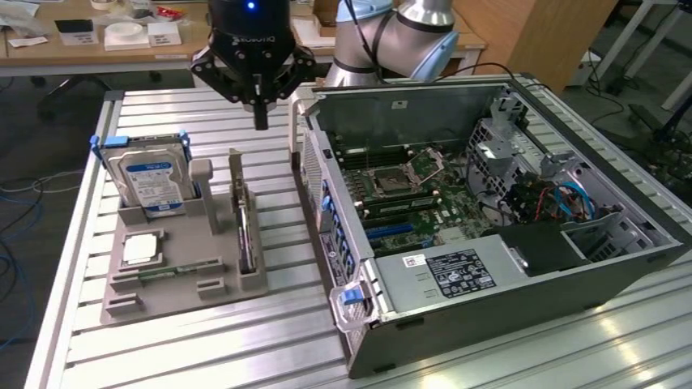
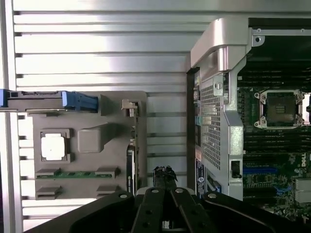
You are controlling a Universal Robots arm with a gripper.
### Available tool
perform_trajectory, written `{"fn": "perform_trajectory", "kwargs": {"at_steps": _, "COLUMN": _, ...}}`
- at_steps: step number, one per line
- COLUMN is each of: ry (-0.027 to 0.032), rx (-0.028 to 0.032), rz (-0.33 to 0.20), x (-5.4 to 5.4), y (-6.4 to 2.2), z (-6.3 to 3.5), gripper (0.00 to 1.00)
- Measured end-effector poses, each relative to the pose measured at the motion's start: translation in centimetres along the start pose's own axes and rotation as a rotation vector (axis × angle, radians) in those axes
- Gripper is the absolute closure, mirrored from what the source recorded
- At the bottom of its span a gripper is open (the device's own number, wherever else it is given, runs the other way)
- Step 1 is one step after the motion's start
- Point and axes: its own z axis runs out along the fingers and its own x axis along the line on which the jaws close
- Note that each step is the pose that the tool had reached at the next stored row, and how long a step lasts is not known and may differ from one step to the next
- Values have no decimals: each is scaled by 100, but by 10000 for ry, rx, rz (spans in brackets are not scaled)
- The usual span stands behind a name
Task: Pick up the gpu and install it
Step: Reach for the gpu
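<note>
The gpu (image 1: pixel 246 237) stands on its long edge in a slot of the grey parts holder (image 1: pixel 184 292). It is a thin dark card. In the wrist view the gpu (image 2: pixel 130 166) shows edge-on as a dark strip, with a silver bracket (image 2: pixel 128 106) at one end. My gripper (image 1: pixel 261 121) hangs above the slatted table, behind the holder and beside the case's rear corner. Its fingers are pressed together and hold nothing. The gripper (image 2: pixel 164 172) is clear of the card and touches nothing.
An open computer case (image 1: pixel 605 267) lies at the exterior view's right, motherboard (image 1: pixel 406 190) exposed, with blue slots (image 1: pixel 395 231) near its power supply. The holder also carries a hard drive (image 1: pixel 151 182), a processor (image 1: pixel 138 250) and a green memory stick (image 1: pixel 162 275).
</note>
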Motion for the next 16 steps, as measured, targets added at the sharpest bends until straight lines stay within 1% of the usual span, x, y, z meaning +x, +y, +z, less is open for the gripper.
{"fn": "perform_trajectory", "kwargs": {"at_steps": 16, "ry": 12, "rx": -6, "rz": -255, "x": 422, "y": -44, "z": -7, "gripper": 89}}
